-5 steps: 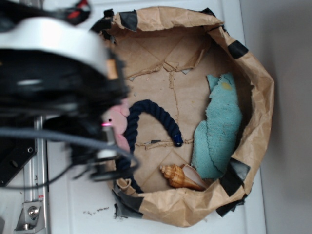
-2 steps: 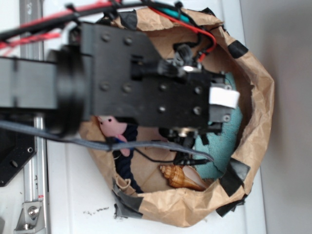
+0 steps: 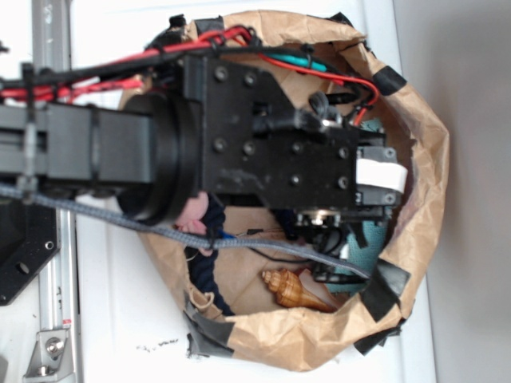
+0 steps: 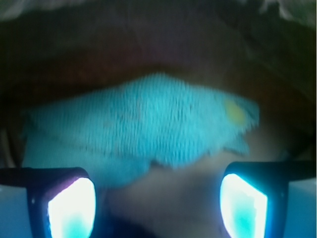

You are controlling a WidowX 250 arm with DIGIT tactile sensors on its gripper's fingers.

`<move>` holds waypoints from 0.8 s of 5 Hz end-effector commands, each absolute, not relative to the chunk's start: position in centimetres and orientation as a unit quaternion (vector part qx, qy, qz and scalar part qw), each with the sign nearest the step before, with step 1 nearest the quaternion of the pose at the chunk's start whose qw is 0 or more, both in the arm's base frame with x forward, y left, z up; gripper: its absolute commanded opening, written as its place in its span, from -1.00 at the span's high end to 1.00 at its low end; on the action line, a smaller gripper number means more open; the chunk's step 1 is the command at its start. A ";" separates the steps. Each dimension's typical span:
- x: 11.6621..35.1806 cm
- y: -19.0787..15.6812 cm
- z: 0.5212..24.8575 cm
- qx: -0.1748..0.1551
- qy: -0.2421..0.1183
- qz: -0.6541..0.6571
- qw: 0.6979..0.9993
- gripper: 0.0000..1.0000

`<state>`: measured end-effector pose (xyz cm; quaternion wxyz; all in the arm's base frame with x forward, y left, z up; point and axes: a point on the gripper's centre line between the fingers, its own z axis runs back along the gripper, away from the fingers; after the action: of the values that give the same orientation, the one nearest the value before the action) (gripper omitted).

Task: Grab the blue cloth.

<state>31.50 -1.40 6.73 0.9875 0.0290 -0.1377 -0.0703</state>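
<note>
The robot arm reached across a brown paper bag whose rolled rim was patched with black tape, the bag lying on a white worktop. In the exterior view the arm's black body covered most of the bag's inside. The hand hung over the side of the bag farthest from the arm's base, and in the wrist view its two fingers stood well apart, with nothing between them.

The blue cloth lay on the bag's floor just beyond the fingertips in the wrist view, stretched sideways across the picture, with a small yellowish stain near one end. It was not touched by either finger there. In the exterior view only a sliver of the blue cloth showed past the arm, close against the bag's wall.

A tan spiral seashell rested on the bag's floor near the rim, beside the cloth. A dark navy rope and part of a pink soft thing showed under the arm, on the side of the shell away from the cloth. A grey cable ran across below the arm.
</note>
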 end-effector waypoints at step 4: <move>35.1 0.5 4.8 0.052 -0.159 -0.041 0.985 1.00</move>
<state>34.39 0.16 2.91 0.9892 0.0469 -0.1304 -0.0474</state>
